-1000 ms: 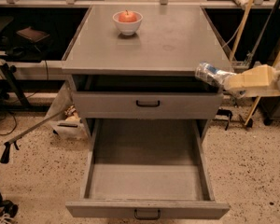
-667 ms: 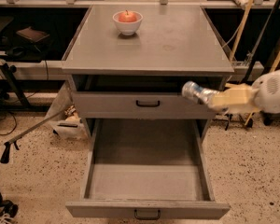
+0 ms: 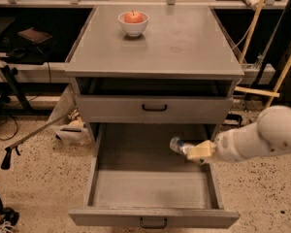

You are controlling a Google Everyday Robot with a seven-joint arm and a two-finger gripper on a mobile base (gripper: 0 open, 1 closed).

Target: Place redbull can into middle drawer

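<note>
Camera view: gripper [image 3: 193, 152] at right side, fingers closed on can [image 3: 176, 144]. Can lies sideways, long axis left-right, above right part of open drawer [image 3: 145, 191]; drawer floor directly below.

A white bowl [image 3: 133, 28] holding a red apple [image 3: 133, 17] is set on the grey cabinet top [image 3: 179, 47], toward its back left. The gripper [image 3: 188, 150] is held over the open middle drawer [image 3: 150, 188], clasped round the redbull can [image 3: 176, 144].

- Shiny metal: redbull can [image 3: 177, 144], clasped by the matt beige gripper [image 3: 189, 150], right of centre.
- Matt, smooth grey: middle drawer [image 3: 150, 188], cabinet top [image 3: 184, 42].
- Glossy white: bowl [image 3: 133, 29].
- Smooth pale shell: arm [image 3: 264, 137].
- Speckled, rough-looking: floor [image 3: 34, 188].
</note>
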